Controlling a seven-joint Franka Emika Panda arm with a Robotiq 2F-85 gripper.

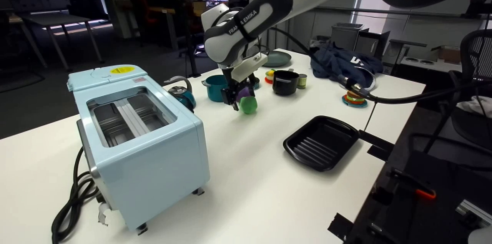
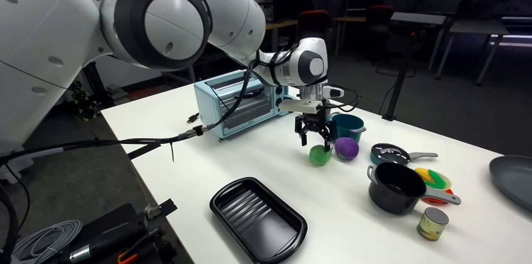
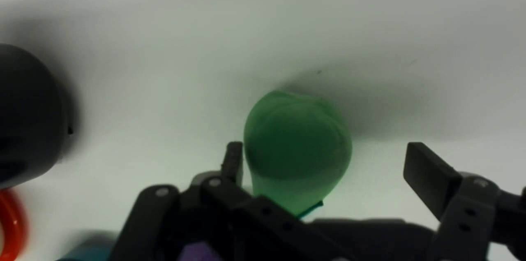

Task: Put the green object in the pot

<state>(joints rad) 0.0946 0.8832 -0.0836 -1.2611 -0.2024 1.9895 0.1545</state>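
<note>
The green object [image 1: 248,105] is a bright green rounded item on the white table. It also shows in an exterior view [image 2: 320,155] and in the middle of the wrist view [image 3: 298,137]. My gripper [image 2: 315,146] is open and points down over it. In the wrist view the gripper [image 3: 324,150] has one finger close beside the green object's left side; the other finger stands well apart to the right. A black pot [image 2: 395,189] with a grey handle and a teal pot [image 2: 348,126] stand on the table. The black pot's dark side [image 3: 28,117] shows in the wrist view.
A purple ball [image 2: 346,148] lies right beside the green object. A lidded pan [image 2: 388,154], a can [image 2: 432,224] and toy food [image 2: 436,180] are near the black pot. A black tray [image 1: 323,142] and a light blue toaster oven [image 1: 153,175] stand on the table.
</note>
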